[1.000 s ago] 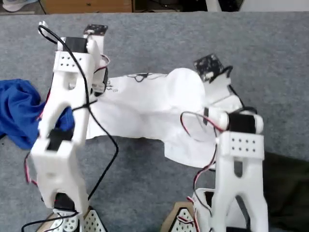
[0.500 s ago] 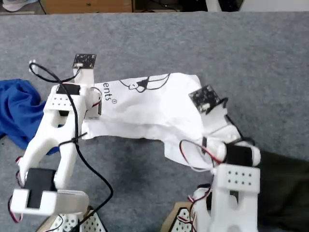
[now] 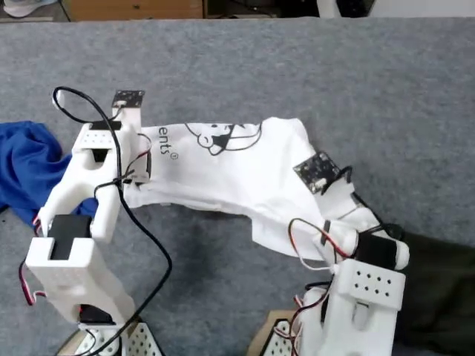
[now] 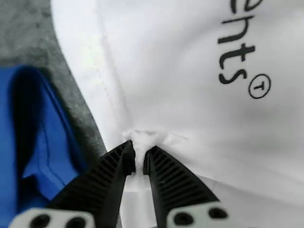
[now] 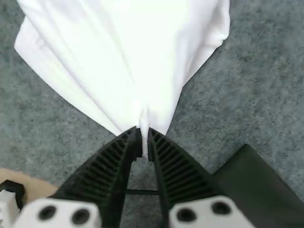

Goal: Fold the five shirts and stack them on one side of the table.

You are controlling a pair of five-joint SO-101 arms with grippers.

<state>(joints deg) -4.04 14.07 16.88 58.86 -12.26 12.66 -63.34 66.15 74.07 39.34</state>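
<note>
left gripper: the left gripper has its jaws squeezed nearly together, with a small bunched tuft of white fabric pinched between the tips, so it's holding the white shirt by its edge

right gripper: same deal. The right gripper has its jaws narrow and is clamped on a fold where the white cloth tapers down to a point

white shirt: lying rumpled across the middle of the table, stretched between the two arms. The black print faces up, and the lettering end of it sits just beside the left gripper. The near edge is doubled over in a few loose folds

blue shirt: the blue shirt is a crumpled heap out at the left side of the table. It's right next to the left arm, with a thin strip of grey table between it and the white shirt's edge

dark garment: the dark garment is down by the right arm's base. One corner lies near the right gripper but apart from the white cloth

table: grey, with a felt-looking surface
</note>
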